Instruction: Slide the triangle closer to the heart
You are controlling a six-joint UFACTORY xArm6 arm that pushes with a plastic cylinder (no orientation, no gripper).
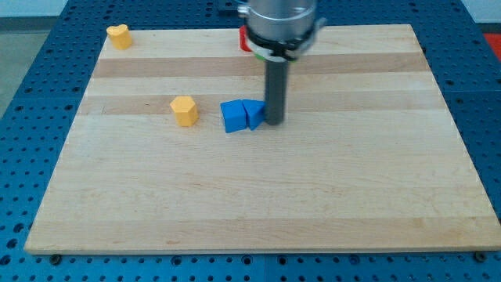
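Observation:
A blue triangle (254, 113) lies near the board's middle, touching a blue cube-like block (233, 117) on its left. My tip (275, 121) rests on the board right against the triangle's right side. A yellow heart (119, 36) sits at the board's top left corner, far from the triangle. A yellow hexagon-like block (185, 110) stands left of the blue pair.
A red block (245, 39) shows partly behind the arm's body at the view's top middle, with a bit of green beside it. The wooden board (258, 196) lies on a blue perforated table (23, 94).

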